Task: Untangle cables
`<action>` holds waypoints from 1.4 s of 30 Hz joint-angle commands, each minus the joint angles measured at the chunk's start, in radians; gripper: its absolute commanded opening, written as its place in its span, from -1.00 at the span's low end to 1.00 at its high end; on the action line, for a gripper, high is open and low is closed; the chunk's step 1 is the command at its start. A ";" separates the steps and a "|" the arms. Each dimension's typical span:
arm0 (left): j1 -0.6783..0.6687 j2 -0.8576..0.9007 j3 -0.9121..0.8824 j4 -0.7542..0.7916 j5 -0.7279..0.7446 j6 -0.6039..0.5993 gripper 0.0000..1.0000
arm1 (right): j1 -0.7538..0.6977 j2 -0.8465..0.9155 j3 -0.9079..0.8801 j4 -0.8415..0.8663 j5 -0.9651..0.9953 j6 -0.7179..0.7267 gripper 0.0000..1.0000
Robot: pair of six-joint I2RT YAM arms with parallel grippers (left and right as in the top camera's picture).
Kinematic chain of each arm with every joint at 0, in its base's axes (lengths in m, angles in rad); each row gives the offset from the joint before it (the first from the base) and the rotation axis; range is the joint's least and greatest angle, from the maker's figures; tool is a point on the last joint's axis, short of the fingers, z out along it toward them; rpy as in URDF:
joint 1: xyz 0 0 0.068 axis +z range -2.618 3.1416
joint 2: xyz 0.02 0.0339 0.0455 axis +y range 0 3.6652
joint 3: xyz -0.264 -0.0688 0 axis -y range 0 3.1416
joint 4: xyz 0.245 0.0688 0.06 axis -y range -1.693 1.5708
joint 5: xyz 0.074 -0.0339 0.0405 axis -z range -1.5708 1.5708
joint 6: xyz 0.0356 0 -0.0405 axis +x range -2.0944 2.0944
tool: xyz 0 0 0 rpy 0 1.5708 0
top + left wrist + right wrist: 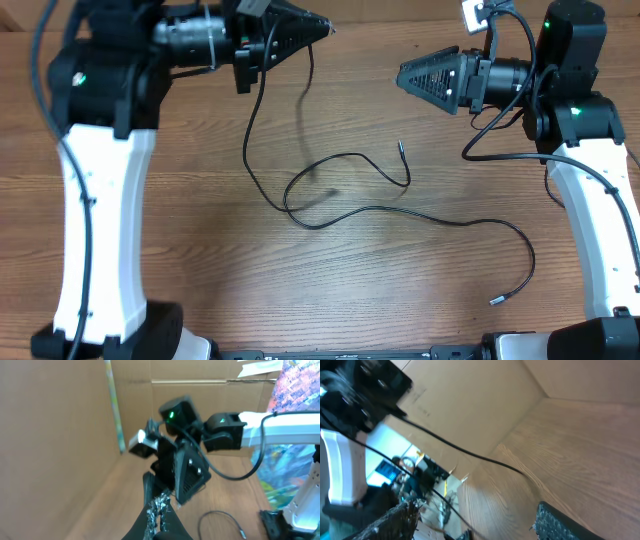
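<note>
L tool [323,23] clamped on cable [250,130] partway along, R tool [403,75] apart, off cable.

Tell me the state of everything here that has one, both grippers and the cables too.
left gripper: shut on one of the cables, partway along.
right gripper: open, holding nothing.
cables: one lifted, the rest lying on the table, looped and crossing over.
plug ends: two lying free on the table, apart from each other.
</note>
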 commanded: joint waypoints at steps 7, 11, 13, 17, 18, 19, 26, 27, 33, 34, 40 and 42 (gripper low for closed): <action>-0.007 -0.042 0.019 0.029 0.005 -0.022 -0.92 | 0.024 -0.003 0.007 0.171 -0.225 -0.147 0.50; -0.007 -0.038 0.019 0.030 0.032 -0.022 -0.92 | 0.083 -0.003 0.007 0.289 -0.225 -0.146 0.51; -0.007 -0.038 0.019 0.027 0.034 -0.022 -0.92 | 0.112 -0.003 0.007 0.344 -0.225 -0.146 0.50; -0.007 -0.038 0.018 -0.022 0.123 -0.025 -0.92 | 0.163 -0.003 0.007 0.410 -0.156 -0.146 0.50; -0.007 -0.038 0.018 -0.037 0.135 -0.024 -0.92 | 0.166 -0.003 0.007 0.412 -0.151 -0.147 0.50; -0.009 -0.038 0.018 -0.055 0.136 -0.024 -0.92 | 0.169 -0.003 0.007 0.418 -0.150 -0.147 0.50; -0.074 -0.029 0.017 -0.118 0.094 0.023 -0.92 | 0.201 -0.003 0.007 0.515 -0.150 -0.131 0.50; -0.088 -0.027 0.017 -0.118 0.093 0.034 -0.92 | 0.209 -0.003 0.007 0.520 -0.150 -0.132 0.51; -0.154 -0.016 0.017 -0.120 -0.121 0.039 -0.92 | 0.251 -0.003 0.007 0.522 -0.150 -0.132 0.34; -0.160 -0.013 0.017 -0.123 -0.142 0.039 -0.91 | 0.254 -0.003 0.007 0.522 -0.150 -0.131 0.30; -0.164 0.010 0.016 -0.138 -0.211 0.034 -0.92 | 0.254 -0.003 0.007 0.526 -0.154 -0.105 -0.05; -0.167 0.023 0.016 -0.138 -0.171 0.028 -0.92 | 0.254 -0.003 0.007 0.526 -0.153 -0.105 -0.28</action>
